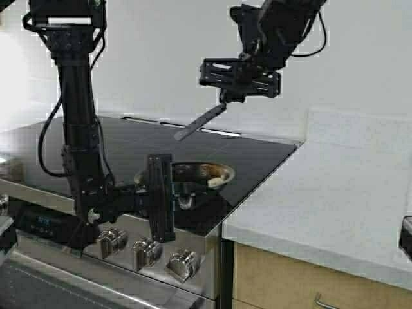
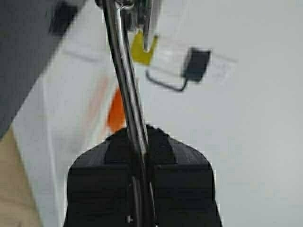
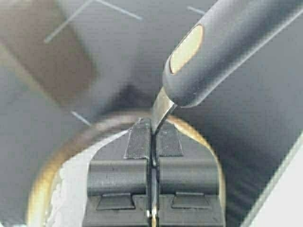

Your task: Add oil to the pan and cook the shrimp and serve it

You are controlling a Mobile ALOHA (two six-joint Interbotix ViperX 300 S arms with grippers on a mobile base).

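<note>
The pan (image 1: pixel 205 172) sits on the front right of the black cooktop (image 1: pixel 257 158), its inside dark and browned. A small pale shrimp (image 1: pixel 217 182) lies by its right rim. My left gripper (image 1: pixel 174 193) is shut on the pan's thin steel handle (image 2: pixel 124 75) at the near side. My right gripper (image 1: pixel 225 100) hangs high above the pan, shut on the thin metal neck of a grey-handled spatula (image 1: pixel 199 122) that slants down and to the left. From the right wrist the pan rim (image 3: pixel 45 170) shows below the right gripper (image 3: pixel 152 127). Beyond the left gripper (image 2: pixel 142 137), the oil (image 2: pixel 139 49) shows blurred in its clear jug.
A white countertop (image 1: pixel 322 193) adjoins the stove on the right, above a wooden cabinet (image 1: pixel 290 283). Steel knobs (image 1: pixel 148 252) line the stove front below the pan. An orange bowl (image 2: pixel 116 113) shows blurred behind the handle in the left wrist view. A white wall stands behind.
</note>
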